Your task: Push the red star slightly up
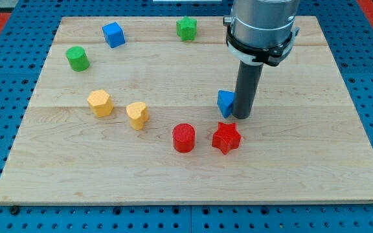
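My tip rests on the counter, right of centre in the view. There is no claw on this arm, only the rod, so nothing is clenched or released.

Just to the tip's left, touching or nearly touching the rod, sits a blue block of a wedge-like shape, partly hidden by the rod.

The red star lies near the tip, below it and a little to the view's left, apart from it. That is the relation that matters: the star must go up, yet the tip stands on its upper side. By my judgement the tip must first go round to the star's lower edge, probably by its right, then push toward the view's top. The blue block stands above the star, so only a short push is safe.

A red cylinder stands just left of the star.
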`<state>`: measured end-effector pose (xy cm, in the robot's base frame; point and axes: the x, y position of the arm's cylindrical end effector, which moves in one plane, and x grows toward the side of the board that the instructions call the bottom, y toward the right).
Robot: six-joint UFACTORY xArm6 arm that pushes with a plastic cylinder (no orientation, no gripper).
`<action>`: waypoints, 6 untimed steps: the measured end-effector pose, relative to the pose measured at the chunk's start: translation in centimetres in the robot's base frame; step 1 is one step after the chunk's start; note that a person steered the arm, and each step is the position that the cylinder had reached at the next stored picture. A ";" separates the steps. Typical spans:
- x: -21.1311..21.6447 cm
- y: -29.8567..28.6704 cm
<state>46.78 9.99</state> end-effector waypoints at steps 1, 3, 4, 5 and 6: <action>4.1 8.6; 12.8 -4.2; 10.9 -4.6; 9.7 -5.0; 8.4 -4.4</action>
